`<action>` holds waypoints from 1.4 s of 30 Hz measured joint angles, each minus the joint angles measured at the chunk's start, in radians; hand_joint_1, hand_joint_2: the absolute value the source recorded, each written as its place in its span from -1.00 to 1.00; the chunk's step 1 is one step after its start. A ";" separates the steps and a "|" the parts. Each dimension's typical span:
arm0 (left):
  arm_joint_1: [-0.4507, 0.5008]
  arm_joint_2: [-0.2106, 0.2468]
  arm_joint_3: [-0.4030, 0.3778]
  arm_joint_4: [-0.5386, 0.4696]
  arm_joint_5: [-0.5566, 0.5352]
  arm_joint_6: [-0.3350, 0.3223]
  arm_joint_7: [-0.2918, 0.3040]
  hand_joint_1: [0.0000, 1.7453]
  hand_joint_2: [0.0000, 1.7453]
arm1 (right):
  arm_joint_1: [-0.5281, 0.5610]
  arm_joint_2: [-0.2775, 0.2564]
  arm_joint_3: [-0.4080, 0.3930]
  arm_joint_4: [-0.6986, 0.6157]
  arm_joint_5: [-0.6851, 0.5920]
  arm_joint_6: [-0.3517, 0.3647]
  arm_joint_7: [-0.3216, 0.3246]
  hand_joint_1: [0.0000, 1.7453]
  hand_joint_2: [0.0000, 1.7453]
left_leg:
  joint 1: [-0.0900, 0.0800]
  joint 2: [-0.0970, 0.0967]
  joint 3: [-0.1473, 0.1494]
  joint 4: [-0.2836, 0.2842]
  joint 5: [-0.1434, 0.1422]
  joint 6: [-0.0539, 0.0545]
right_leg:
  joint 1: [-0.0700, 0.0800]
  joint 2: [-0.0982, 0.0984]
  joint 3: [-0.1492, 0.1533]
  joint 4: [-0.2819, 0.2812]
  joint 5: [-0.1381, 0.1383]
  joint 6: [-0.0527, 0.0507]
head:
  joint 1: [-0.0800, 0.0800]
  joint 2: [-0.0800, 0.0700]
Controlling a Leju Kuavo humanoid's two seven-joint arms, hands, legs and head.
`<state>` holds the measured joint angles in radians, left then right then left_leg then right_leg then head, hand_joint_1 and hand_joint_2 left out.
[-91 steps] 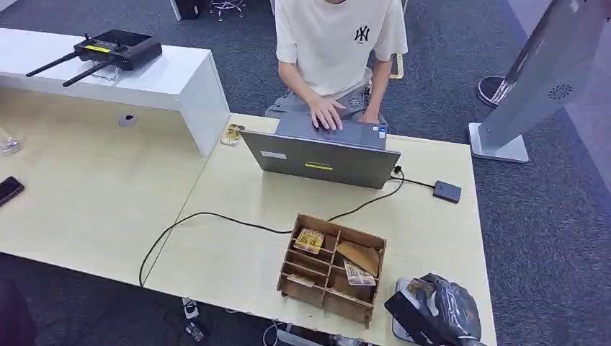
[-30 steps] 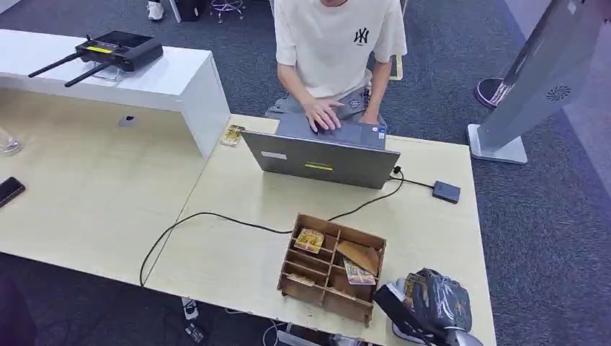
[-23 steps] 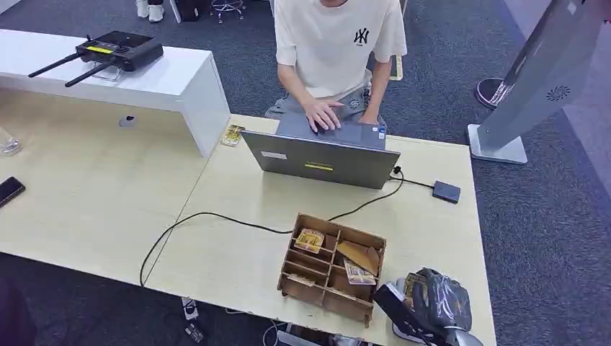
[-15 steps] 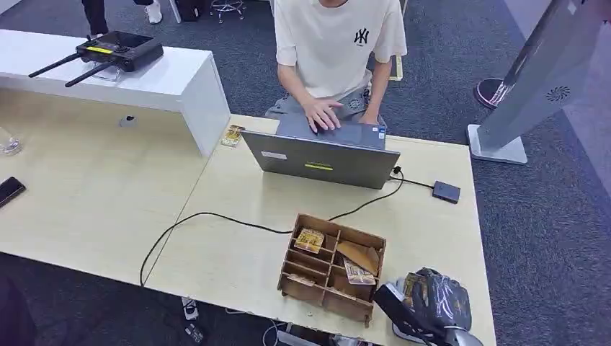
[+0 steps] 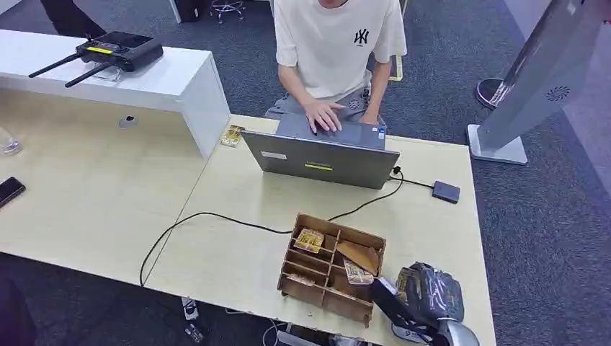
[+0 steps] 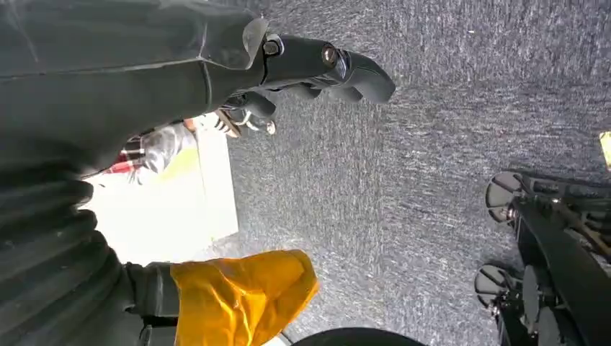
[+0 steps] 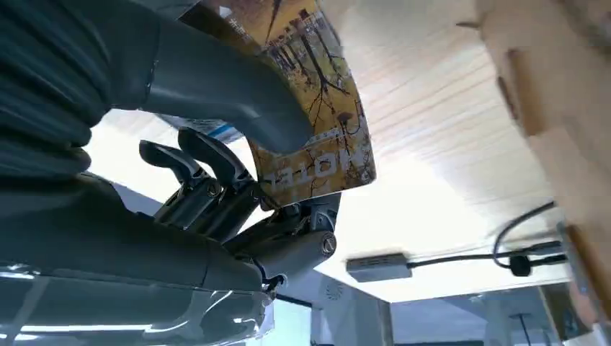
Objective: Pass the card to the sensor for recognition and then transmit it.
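My right hand [image 5: 426, 298] hovers at the table's near right corner, just right of the wooden sorting box [image 5: 295, 277]. It pinches a yellow-brown printed card [image 7: 320, 108] between the thumb and fingers; the card's edge [image 5: 404, 277] pokes out toward the box. The sensor, a small dark grey pad [image 5: 447, 192] on a black cable, lies farther off on the right of the table, also seen as the sensor [image 7: 375, 267] beyond the hand. My left hand [image 6: 295, 68] hangs over grey carpet, fingers loosely apart, holding nothing.
The box holds several more cards [image 5: 310, 240]. A person types on a grey laptop [image 5: 320, 160] at the far side. Another card [image 5: 232, 135] lies by the white shelf [image 5: 180, 83] that carries a controller [image 5: 115, 49]. A phone [image 5: 10, 190] lies left; a kiosk stand [image 5: 533, 79] stands right.
My right hand with the card has crept a little left and away from me, closer to the box's corner. Someone's legs have passed across behind the white shelf.
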<state>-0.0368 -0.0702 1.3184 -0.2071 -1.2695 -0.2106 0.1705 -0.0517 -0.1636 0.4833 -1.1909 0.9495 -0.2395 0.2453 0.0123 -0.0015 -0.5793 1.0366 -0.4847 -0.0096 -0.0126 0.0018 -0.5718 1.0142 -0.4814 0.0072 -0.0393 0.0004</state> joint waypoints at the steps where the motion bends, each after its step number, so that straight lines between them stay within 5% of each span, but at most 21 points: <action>1: 0.000 0.002 0.004 0.000 0.003 -0.002 0.001 -1.00 1.00 | -0.009 0.007 0.002 0.008 0.003 0.007 -0.002 1.00 1.00 | 0.000 0.000 0.000 0.000 0.000 0.000 | 0.000 0.000 0.000 0.000 0.000 0.000 | 0.000 0.000; 20: 0.001 0.012 0.038 0.000 0.027 -0.009 0.008 -1.00 1.00 | -0.101 0.090 0.041 0.127 0.016 0.034 -0.021 1.00 1.00 | 0.000 -0.001 -0.001 0.000 0.000 0.000 | 0.000 -0.001 -0.001 0.000 0.000 0.000 | 0.000 0.000; 42: 0.002 0.001 0.039 0.000 0.002 0.007 0.002 -1.00 1.00 | -0.016 0.069 -0.009 0.040 0.015 -0.008 -0.021 1.00 1.00 | 0.000 0.000 -0.001 0.000 0.000 0.000 | 0.000 0.000 -0.001 0.000 0.000 0.000 | 0.000 0.000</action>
<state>-0.0350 -0.0694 1.3569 -0.2071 -1.2673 -0.2037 0.1728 -0.0679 -0.0946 0.4745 -1.1506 0.9647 -0.2472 0.2247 0.0120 -0.0019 -0.5804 1.0367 -0.4847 -0.0094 -0.0127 0.0014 -0.5730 1.0140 -0.4816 0.0074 -0.0393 0.0004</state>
